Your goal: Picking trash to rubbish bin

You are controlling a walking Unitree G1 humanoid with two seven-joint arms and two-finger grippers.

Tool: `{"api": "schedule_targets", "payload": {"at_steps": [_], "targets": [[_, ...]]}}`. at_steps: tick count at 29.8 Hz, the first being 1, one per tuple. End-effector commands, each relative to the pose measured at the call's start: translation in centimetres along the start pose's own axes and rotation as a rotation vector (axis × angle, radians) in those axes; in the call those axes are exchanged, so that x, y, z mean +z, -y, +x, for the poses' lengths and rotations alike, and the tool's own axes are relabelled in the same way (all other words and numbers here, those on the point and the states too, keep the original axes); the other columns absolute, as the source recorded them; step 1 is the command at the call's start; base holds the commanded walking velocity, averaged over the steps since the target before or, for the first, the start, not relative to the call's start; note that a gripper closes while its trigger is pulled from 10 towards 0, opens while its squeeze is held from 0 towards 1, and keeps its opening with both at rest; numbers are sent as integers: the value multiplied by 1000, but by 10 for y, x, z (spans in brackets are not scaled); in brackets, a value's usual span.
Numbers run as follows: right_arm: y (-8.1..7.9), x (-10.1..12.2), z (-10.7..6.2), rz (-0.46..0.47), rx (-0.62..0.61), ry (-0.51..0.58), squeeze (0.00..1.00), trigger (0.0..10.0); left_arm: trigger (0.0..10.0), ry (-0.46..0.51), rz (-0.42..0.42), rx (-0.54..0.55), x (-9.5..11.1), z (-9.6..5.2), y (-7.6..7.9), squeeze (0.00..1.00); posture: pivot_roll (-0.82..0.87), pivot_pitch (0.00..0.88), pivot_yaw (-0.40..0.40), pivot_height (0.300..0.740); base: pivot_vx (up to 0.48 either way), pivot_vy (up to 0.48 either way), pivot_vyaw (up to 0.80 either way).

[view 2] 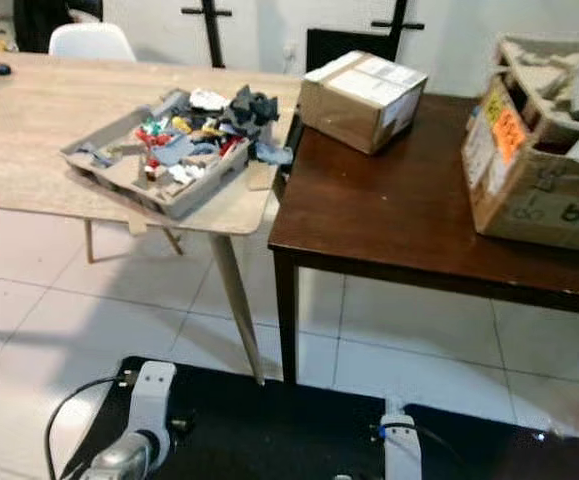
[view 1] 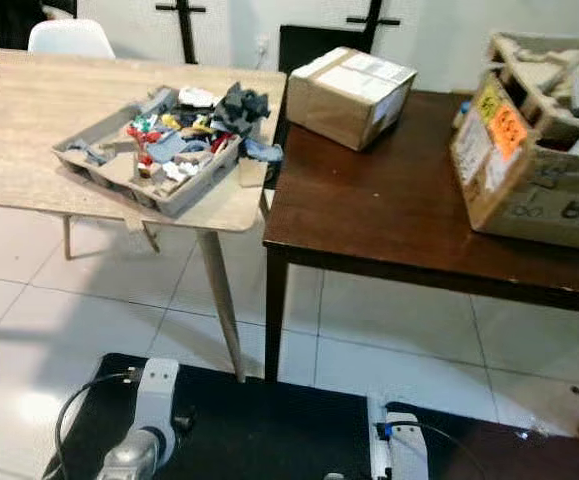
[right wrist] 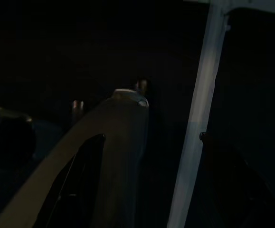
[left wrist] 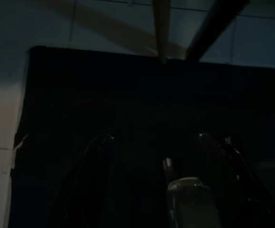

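Observation:
A grey tray (view 1: 81,152) sits near the right end of the light wooden table (view 1: 29,110). It is heaped with mixed trash (view 1: 194,125): coloured scraps, paper bits and dark crumpled pieces. Both silver arms hang low in front of me, the left arm (view 1: 144,430) and the right arm (view 1: 397,450), far below the tabletops. In the dark left wrist view my left gripper (left wrist: 156,138) is faintly visible, open and holding nothing. In the right wrist view, my right gripper (right wrist: 151,137) is just as dim, also open and bare.
A dark brown table (view 1: 389,200) butts against the light one. It carries a taped cardboard box (view 1: 349,95) and a large open carton (view 1: 529,180) of packing. A white chair (view 1: 69,38) stands behind. A black mat (view 1: 259,420) lies on the white tiles at my feet.

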State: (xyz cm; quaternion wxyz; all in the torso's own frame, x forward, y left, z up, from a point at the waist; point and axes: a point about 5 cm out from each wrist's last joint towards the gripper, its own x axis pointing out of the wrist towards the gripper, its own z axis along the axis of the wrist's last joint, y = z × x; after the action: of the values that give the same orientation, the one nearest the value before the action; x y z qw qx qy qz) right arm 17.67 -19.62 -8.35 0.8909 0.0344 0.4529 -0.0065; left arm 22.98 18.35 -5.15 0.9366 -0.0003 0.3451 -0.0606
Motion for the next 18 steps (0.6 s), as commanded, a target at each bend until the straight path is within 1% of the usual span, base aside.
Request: {"api": "schedule_targets", "payload": {"at_steps": [1, 5, 9, 12, 18], "targets": [[2, -7, -1, 22, -12, -26, 0, 10000, 10000, -24, 3, -4, -7, -2, 1, 0, 54, 128, 24, 740, 315, 0, 0], [2, -8, -1, 17, -12, -29, 0, 10000, 10000, -23, 2, -4, -7, -2, 1, 0, 54, 128, 24, 740, 315, 0, 0], [2, -8, -1, 28, -13, -27, 0, 10000, 10000, -23, 2, -4, -7, -2, 1, 0, 54, 128, 24, 740, 307, 0, -800], [2, -8, -2, 22, -12, -23, 0, 10000, 10000, -28, 12, -4, -8, -2, 0, 0, 55, 129, 24, 740, 285, 0, 0], [1, -9, -2, 19, -11, -29, 0, 10000, 10000, -48, 30, -1, -11, -3, -1, 0, 59, 130, 26, 740, 0, 0, 0]]}}
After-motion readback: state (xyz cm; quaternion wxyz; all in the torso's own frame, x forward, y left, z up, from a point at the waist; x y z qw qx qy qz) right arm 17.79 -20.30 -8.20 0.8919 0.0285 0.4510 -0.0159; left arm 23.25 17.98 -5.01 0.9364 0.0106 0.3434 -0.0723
